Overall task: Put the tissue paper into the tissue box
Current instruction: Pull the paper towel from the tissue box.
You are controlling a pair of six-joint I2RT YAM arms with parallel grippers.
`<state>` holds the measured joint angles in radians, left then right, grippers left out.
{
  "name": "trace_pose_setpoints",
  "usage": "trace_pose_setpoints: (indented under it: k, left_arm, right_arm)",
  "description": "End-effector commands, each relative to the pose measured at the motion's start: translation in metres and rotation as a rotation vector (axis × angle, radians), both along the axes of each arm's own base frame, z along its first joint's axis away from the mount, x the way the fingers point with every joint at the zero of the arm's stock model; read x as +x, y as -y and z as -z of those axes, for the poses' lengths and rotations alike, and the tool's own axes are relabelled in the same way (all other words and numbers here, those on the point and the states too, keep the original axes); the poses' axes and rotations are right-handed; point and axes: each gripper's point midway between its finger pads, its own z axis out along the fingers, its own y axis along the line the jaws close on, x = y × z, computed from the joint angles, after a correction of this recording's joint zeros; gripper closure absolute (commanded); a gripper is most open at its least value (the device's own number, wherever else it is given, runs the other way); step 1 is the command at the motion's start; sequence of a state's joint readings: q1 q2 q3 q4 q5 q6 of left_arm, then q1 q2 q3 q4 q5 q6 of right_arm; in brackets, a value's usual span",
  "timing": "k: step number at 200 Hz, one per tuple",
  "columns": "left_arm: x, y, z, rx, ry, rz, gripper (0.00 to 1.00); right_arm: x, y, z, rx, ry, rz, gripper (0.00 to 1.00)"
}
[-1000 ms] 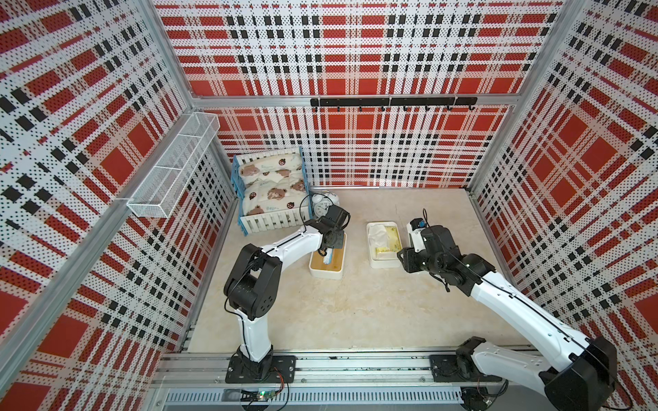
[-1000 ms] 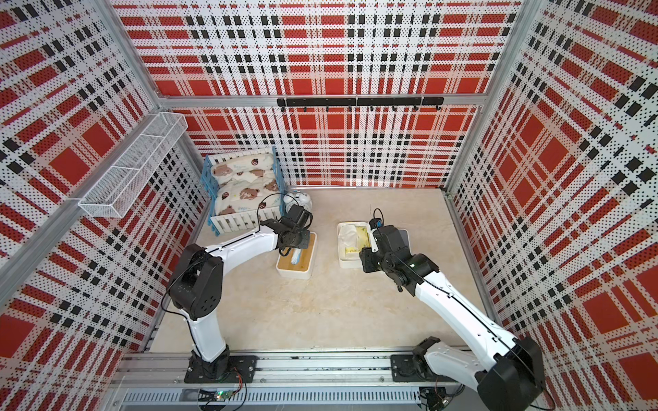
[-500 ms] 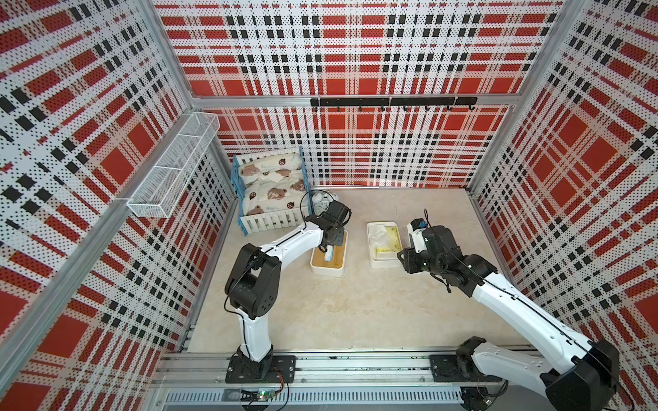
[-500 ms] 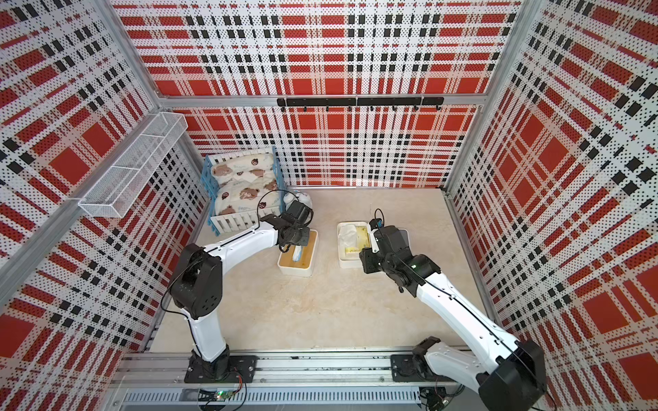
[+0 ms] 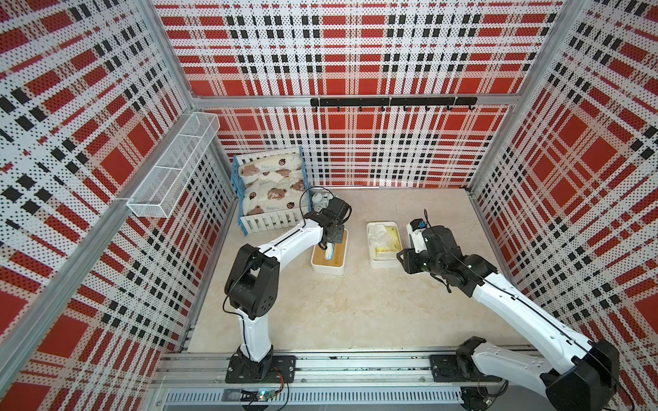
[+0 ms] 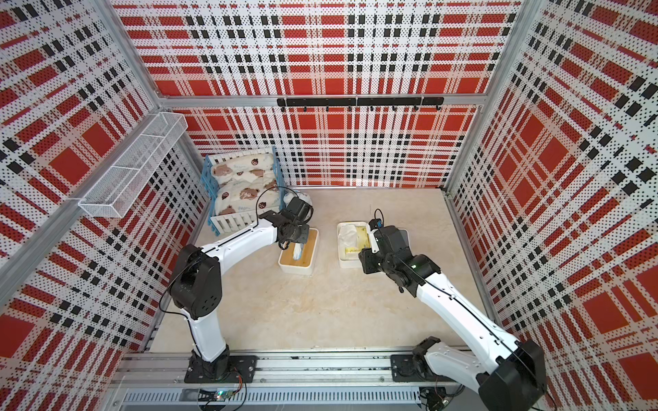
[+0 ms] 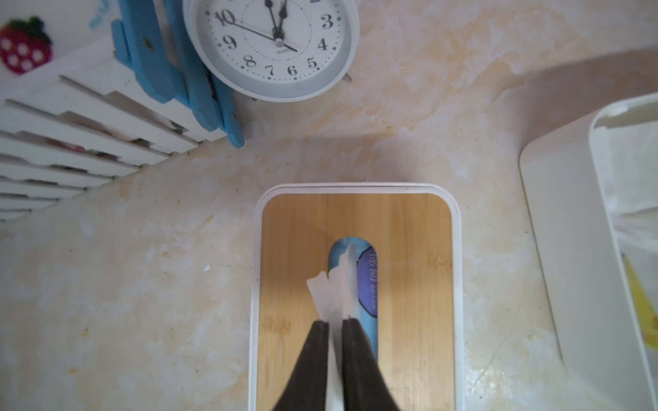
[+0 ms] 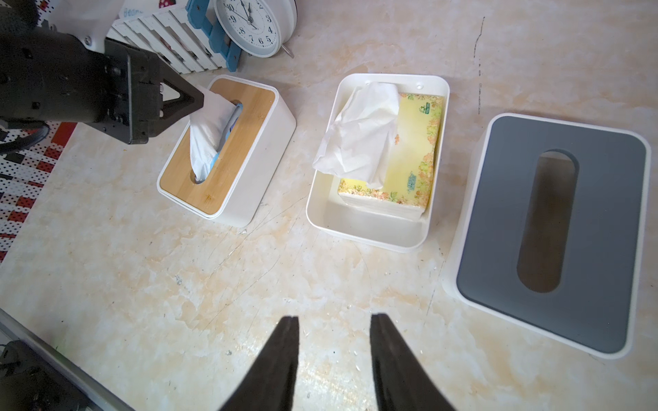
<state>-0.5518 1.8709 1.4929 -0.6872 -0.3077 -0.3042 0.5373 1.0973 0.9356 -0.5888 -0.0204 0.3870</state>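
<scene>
While the left gripper [image 7: 336,322] has its jaws drawn narrow with the tissue sheet [image 7: 334,288] caught between them, the main risk, as we judge it, sits in that pinch. The sheet rises out of the oval slot in the bamboo lid [image 7: 409,249] of the tissue box [image 5: 329,268], and the blue tissue pack [image 7: 368,281] shows beneath it inside. If the arm climbs with the sheet pinched, we could drag the whole sheet free, tear it, or tip the light lid off its seat. If the jaws part and the thin paper clings to a finger, it may trail away with the gripper. We would also watch the alarm clock [image 7: 274,42] and the toy crib [image 5: 270,185] just beyond the box, near enough for the wrist to knock.

A second job looks not yet done. The yellow tissue pack [image 8: 416,156] lies in the open white box [image 8: 366,231] with a crumpled tissue [image 8: 359,135] spilling from its top, and the grey-lined lid [image 8: 548,227] rests beside it.

Our left arm reaches forward with the elbow bent and the wrist tipped down over the box, fingers slanting toward the slot. The right arm stretches toward the open box, the right gripper [image 8: 334,318] hovering over bare table [image 8: 249,284], jaws moderately apart and empty.
</scene>
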Motion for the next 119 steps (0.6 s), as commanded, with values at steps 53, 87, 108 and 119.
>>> trace_pose_setpoints:
  k: [53,87,108,119]
  left_arm:
    - [-0.02,-0.014,-0.15,-0.27,0.483,-0.042,0.61]
    - [-0.049,0.017,-0.16,-0.517,0.479,0.087,0.61]
    - [-0.062,0.045,-0.151,-0.547,0.433,0.164,0.61]
    - [-0.067,0.059,-0.15,-0.565,0.433,0.195,0.61]
  right_arm:
    - [0.009,0.026,-0.02,-0.077,0.034,0.077,0.54]
    - [0.028,0.064,-0.014,-0.159,0.016,0.185,0.45]
    - [0.04,0.084,-0.009,-0.155,-0.009,0.23,0.4]
    - [0.044,0.093,-0.006,-0.148,-0.019,0.251,0.39]
